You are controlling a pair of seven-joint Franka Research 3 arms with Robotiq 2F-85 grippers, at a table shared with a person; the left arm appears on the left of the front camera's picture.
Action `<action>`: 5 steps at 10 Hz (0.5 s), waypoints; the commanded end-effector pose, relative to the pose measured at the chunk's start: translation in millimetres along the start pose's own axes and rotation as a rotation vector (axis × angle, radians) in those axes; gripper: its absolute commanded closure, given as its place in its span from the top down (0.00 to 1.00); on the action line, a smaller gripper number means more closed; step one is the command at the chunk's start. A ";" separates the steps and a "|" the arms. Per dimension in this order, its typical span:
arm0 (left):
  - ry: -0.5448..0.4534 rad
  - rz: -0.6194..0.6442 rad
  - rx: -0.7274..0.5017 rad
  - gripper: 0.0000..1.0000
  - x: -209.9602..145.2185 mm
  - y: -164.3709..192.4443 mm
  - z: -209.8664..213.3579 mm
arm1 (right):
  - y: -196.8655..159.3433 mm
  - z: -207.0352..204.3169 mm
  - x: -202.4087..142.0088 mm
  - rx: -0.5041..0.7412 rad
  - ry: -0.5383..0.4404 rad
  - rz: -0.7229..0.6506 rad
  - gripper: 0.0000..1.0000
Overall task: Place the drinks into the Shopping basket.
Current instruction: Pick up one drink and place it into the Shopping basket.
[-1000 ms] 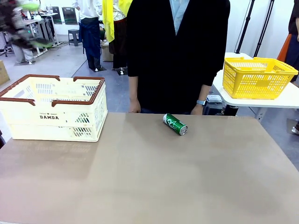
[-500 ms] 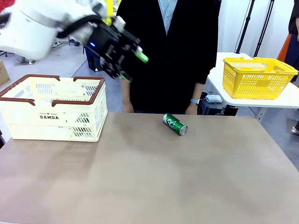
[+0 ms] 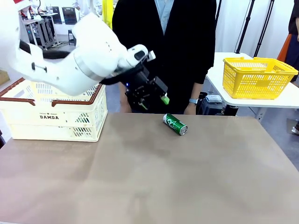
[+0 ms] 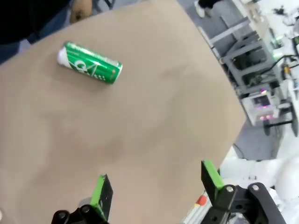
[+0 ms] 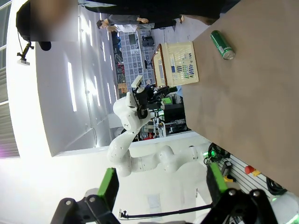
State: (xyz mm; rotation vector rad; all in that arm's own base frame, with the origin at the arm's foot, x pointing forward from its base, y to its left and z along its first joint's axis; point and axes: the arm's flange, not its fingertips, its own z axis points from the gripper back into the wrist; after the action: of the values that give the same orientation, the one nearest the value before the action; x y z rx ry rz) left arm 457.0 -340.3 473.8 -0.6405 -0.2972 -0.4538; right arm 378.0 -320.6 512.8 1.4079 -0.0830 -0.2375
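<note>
A: Big stuff first. Wide tan worktop [image 3: 154, 177], large cream slotted plastic Shopping basket [image 3: 53, 119] with brown rim handles at its left far side, a person in dark clothes [image 3: 163, 51] behind the far edge.

B: Arm?

A: White left arm [image 3: 70, 65] reaches over the basket toward the middle. Left gripper [image 3: 152, 95] hangs in the air, fingers spread, nothing held. Right gripper [image 5: 161, 186] also released, empty, off to the side.

B: The drink?

A: One slim green aluminium can [image 3: 175, 124] with white lettering, lying on its side near the far edge, just right of the left gripper and lower.

B: Step?

A: Approach, I'd say. Next: drop lower, line the fingers across the can's body, close.

B: Change?

A: Half a second ago the gripper was higher, near the basket; now it's much closer to the can. Can hasn't moved.
</note>
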 end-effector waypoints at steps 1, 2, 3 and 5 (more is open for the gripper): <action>-0.029 0.003 -0.020 1.00 16.1 -3.7 26.0 | 2.0 -1.7 -1.5 -0.011 -0.004 -0.009 1.00; -0.029 0.003 -0.020 1.00 16.1 -3.7 26.0 | 2.0 -1.7 -1.5 -0.011 -0.004 -0.009 1.00; -0.029 0.003 -0.020 1.00 16.1 -3.7 26.0 | 2.0 -1.7 -1.5 -0.011 -0.004 -0.009 1.00; -0.007 0.132 0.033 1.00 19.1 -16.2 0.9 | 2.0 -1.7 -1.5 -0.011 -0.004 -0.009 1.00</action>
State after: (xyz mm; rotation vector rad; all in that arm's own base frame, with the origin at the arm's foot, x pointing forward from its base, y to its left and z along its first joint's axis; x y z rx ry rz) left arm 466.3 -340.5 495.5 -0.6555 -0.3077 -0.4094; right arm 378.0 -320.6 512.8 1.4079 -0.0829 -0.2375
